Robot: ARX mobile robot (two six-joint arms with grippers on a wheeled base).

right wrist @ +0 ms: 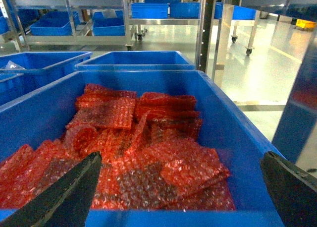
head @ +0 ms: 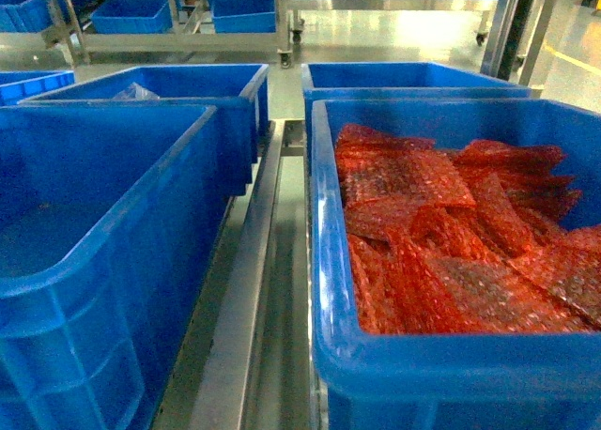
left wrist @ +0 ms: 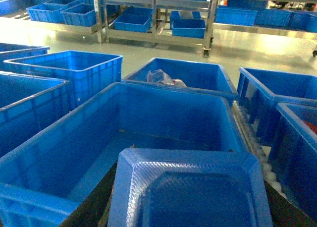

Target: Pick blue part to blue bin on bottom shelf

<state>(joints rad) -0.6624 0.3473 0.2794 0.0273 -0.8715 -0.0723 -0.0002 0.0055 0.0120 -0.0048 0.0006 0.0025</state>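
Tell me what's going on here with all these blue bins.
A two-armed robot is working over blue bins. The left tool holds a blue tray above an empty bin. The right tool hangs open over a bin of red bubble-wrap pouches, touching none of them.

Our right tool (right wrist: 181, 192) shows in the right wrist view as two dark fingers (right wrist: 59, 195) at the bottom corners of the frame, spread wide apart with nothing between them. Our left tool barely shows in the left wrist view: only dark slivers at the bottom edge, beside a blue part (left wrist: 190, 190) that fills the lower frame, so we cannot tell how its jaws stand. Neither arm appears in the head view.
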